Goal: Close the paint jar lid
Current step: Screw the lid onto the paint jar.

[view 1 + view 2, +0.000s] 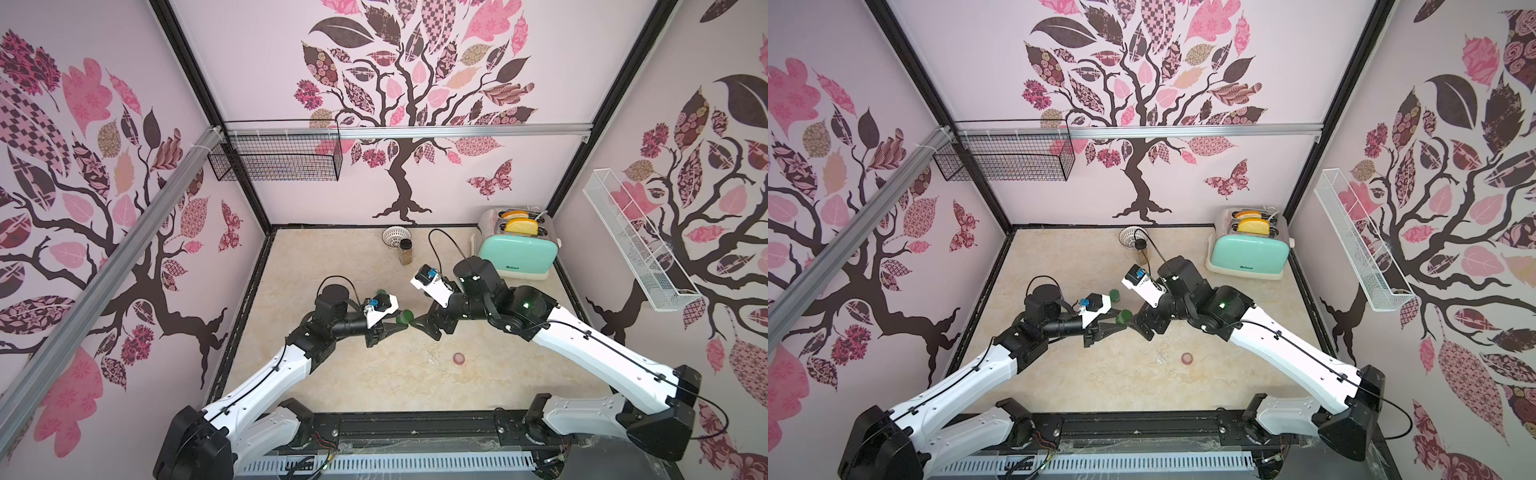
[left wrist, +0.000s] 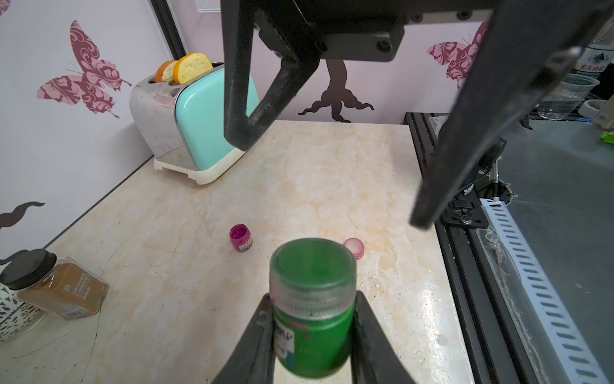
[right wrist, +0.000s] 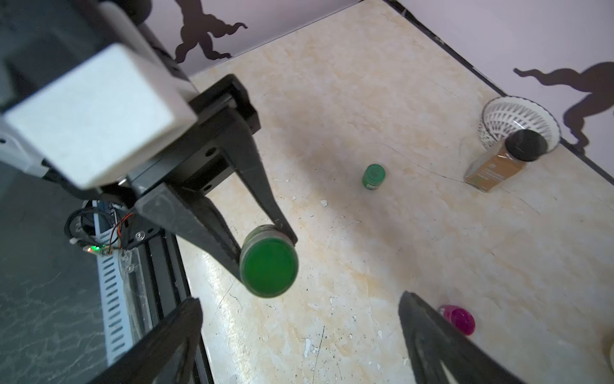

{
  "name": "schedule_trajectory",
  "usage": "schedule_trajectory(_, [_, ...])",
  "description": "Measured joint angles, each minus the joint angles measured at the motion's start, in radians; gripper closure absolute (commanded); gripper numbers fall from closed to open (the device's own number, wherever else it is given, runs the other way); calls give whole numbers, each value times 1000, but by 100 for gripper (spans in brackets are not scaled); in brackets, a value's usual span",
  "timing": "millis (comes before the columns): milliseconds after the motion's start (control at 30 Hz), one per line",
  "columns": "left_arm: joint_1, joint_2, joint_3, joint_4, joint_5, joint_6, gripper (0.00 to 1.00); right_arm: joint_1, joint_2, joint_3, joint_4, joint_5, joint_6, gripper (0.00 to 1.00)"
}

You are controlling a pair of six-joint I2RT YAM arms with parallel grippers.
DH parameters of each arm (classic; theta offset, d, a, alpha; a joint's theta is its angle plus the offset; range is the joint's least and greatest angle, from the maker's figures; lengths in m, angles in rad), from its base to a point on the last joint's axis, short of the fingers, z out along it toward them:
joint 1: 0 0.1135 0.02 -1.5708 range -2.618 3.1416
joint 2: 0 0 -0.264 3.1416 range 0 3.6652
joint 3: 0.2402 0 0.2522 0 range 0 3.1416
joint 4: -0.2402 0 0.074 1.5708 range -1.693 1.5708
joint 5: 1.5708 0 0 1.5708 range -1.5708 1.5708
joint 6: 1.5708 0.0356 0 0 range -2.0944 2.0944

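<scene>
Jar (image 2: 314, 335) is small, light, rigid and likely slick; grip the lid (image 2: 312, 266) by its rim; left gripper (image 2: 314, 299) is clamped on the jar body, held above the table (image 1: 374, 374) centre; right gripper (image 3: 300, 299) is spread wide and empty, just right of the lid, facing it, not touching.

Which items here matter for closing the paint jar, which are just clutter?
In play: green paint jar, its lid, left gripper clamping it, right gripper open, facing the lid.
Lying about: second green jar, open magenta jar, pink lid, cinnamon jar, white basket, toaster.
</scene>
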Motion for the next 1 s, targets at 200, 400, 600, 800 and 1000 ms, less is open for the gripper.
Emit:
schedule_trajectory(200, [0, 9, 9, -33, 30, 14, 83, 1, 9, -3, 9, -81, -227, 9])
schedule_trajectory(400, [0, 11, 13, -44, 39, 17, 83, 0, 19, 1, -33, -116, -417, 14])
schedule_trajectory(600, [0, 11, 13, -44, 44, 17, 83, 0, 78, 32, -87, -138, -484, 28])
schedule_trajectory(800, [0, 12, 17, -44, 45, 17, 83, -3, 104, 52, -95, -164, -499, 31])
schedule_trajectory(1000, [0, 12, 18, -44, 45, 17, 83, -17, 129, 86, -99, -186, -504, 37])
